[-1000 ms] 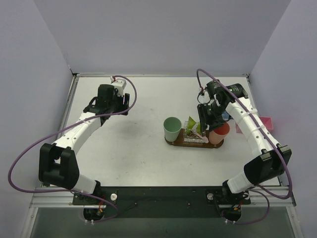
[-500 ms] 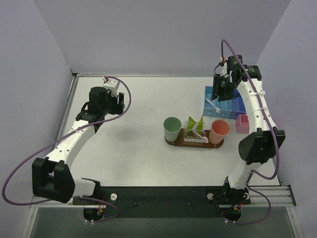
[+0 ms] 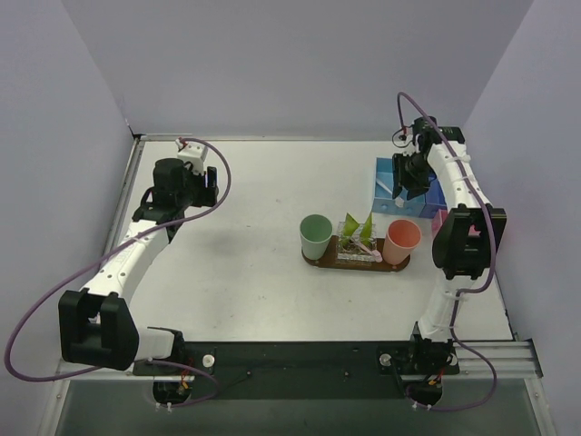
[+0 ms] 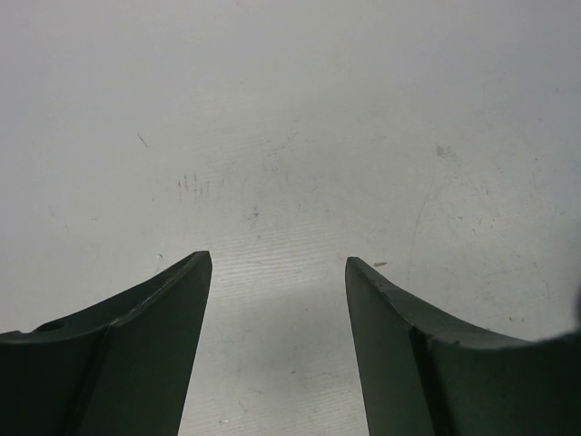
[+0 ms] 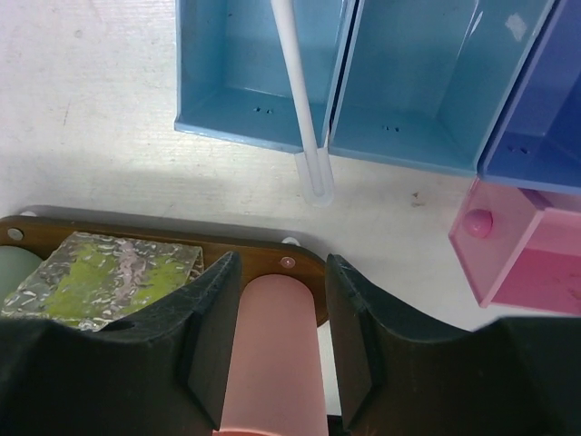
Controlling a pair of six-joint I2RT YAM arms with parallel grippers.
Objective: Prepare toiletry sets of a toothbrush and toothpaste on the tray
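right gripper (image 5: pixel 283 263) parted, empty | left gripper (image 4: pixel 277 263) parted, empty | toothbrush (image 5: pixel 295 82) just ahead of right tips, leaning over wall of blue bin (image 5: pixel 245 133) | tray (image 5: pixel 163 232), toothpaste (image 5: pixel 100 282) beneath right fingers | risk: off-centre pinch rolls thin brush into bin; low approach clips salmon cup (image 5: pixel 277 354)

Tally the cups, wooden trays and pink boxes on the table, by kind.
Cups: 2 (mint-green cup, salmon-pink cup)
Dark brown oval wooden tray: 1
Translucent pink box: 1
Total: 4
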